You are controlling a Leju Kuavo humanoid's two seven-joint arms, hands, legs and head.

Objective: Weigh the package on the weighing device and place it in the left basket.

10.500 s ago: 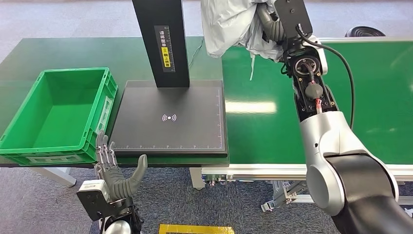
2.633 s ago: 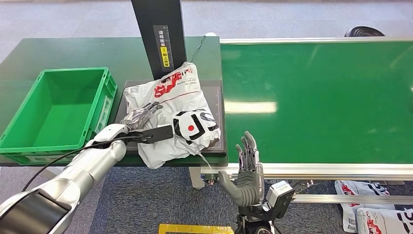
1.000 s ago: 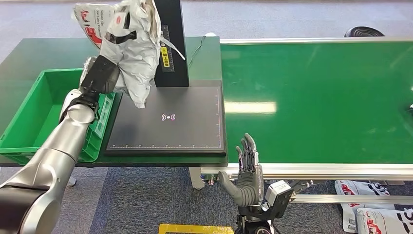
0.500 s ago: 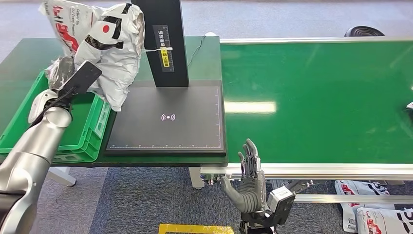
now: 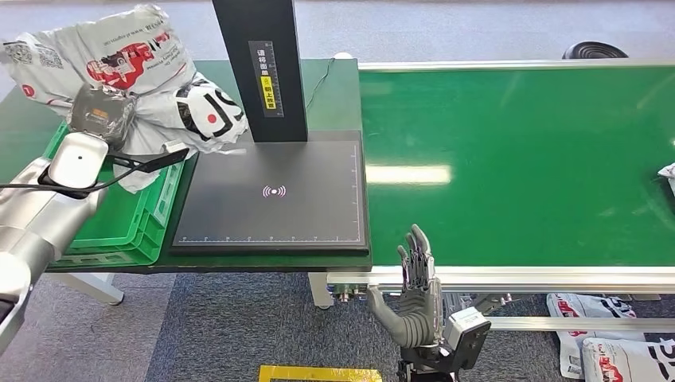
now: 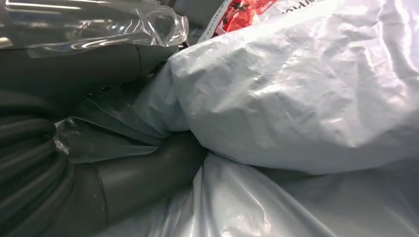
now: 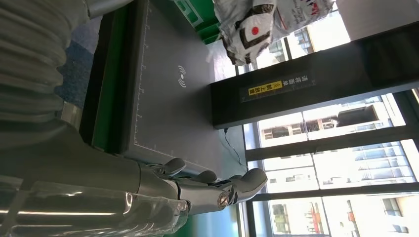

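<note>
The package [image 5: 119, 64], a crumpled white mailing bag with red and black print, is held up in the air by the left hand [image 5: 99, 115], above the far end of the green basket [image 5: 155, 211] rather than on the scale [image 5: 275, 191]. In the left wrist view the bag's plastic [image 6: 296, 98] is seen bunched against the dark fingers [image 6: 148, 173], so a handful of loose film appears to be what is gripped, which would explain why the rest of the bag sags and spreads beside the hand. With the scale plate bare, weighing is judged to be done, and the bag seems to be held high so that the basket's wall can be passed before lowering. The right hand [image 5: 414, 298] is kept low in front of the table edge, empty, with fingers extended, out of the way.
</note>
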